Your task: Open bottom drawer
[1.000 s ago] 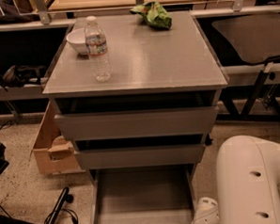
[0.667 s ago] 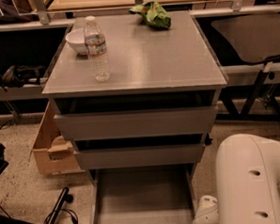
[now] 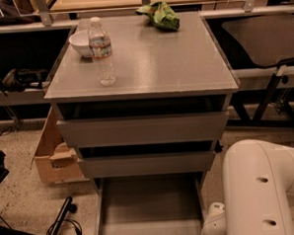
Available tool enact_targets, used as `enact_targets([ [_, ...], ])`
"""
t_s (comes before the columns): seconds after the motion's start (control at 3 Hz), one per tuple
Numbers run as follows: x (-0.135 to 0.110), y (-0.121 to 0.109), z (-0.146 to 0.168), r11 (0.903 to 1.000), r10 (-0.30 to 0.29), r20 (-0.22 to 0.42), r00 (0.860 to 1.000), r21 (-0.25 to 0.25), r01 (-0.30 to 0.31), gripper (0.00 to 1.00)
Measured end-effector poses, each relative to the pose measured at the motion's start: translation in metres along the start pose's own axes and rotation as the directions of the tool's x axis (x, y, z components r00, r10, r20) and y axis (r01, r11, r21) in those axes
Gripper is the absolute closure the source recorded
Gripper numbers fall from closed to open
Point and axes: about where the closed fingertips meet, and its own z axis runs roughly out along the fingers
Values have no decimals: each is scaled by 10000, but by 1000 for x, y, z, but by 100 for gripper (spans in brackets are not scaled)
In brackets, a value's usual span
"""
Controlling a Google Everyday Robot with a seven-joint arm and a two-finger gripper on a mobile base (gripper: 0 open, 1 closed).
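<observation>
Bottom drawer (image 3: 149, 208) of three stands out. Bench (image 3: 159, 64) holds one bottle (image 3: 102, 51), one bowl (image 3: 82, 43), one green bag (image 3: 160, 15). My pincer (image 3: 213, 226) sits right of the drawer; its state I cannot tell.

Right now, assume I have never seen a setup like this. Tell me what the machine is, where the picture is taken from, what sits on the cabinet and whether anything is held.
The big white shape at the lower right is the robot's arm. Its gripper, a two-finger hand, is out of the picture, past the bottom edge, so what it holds, if anything, cannot be seen.

There is one camera. It looks down at the front of a grey cabinet; where it is mounted is not known.

On the cabinet top stand a water bottle, with a white bowl just behind it, and a green bag lies at the far edge.

Of the three drawers, the bottom drawer is pulled out toward the camera, showing its shallow grey tray. A cardboard box sits on the floor to the left.
</observation>
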Motion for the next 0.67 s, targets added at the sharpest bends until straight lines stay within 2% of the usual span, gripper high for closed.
enact_targets([
  [0.33,0,-4,-1,10000,0,-1,10000,0,0,100],
  [0.67,9,-2,-4,10000,49,-166,9998,-71,-50,100],
])
